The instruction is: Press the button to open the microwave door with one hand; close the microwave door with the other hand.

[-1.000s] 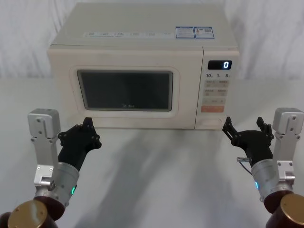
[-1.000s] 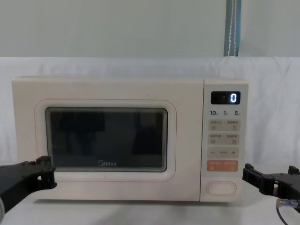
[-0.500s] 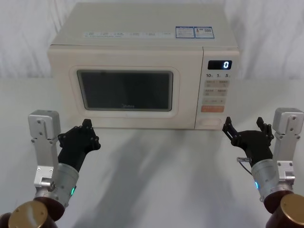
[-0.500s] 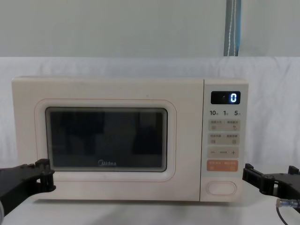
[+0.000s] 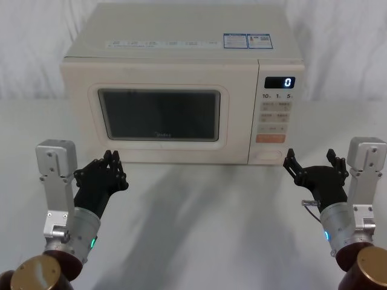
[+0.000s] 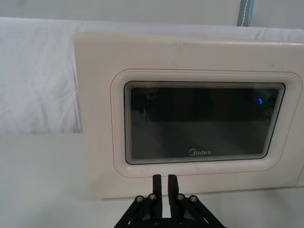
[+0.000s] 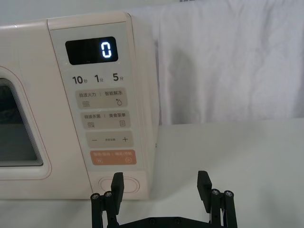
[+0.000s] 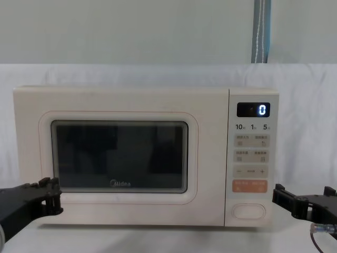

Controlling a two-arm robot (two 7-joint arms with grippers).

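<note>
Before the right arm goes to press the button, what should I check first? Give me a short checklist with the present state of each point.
1. Door shut, flush with the keypad panel: ok.
2. Button in sight, nothing covering it: ok.
3. Right end effector open, low in front of the button, not touching: ok.
4. Left end effector shut, in front of the door's lower edge, apart from it: ok.
5. Display lit, reads 0: ok.
6. Whether open fingers will hit the button squarely: cannot tell.

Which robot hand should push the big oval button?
Probably the right gripper: it is open and sits just in front of the button. The left gripper, shut, faces the closed microwave door.
</note>
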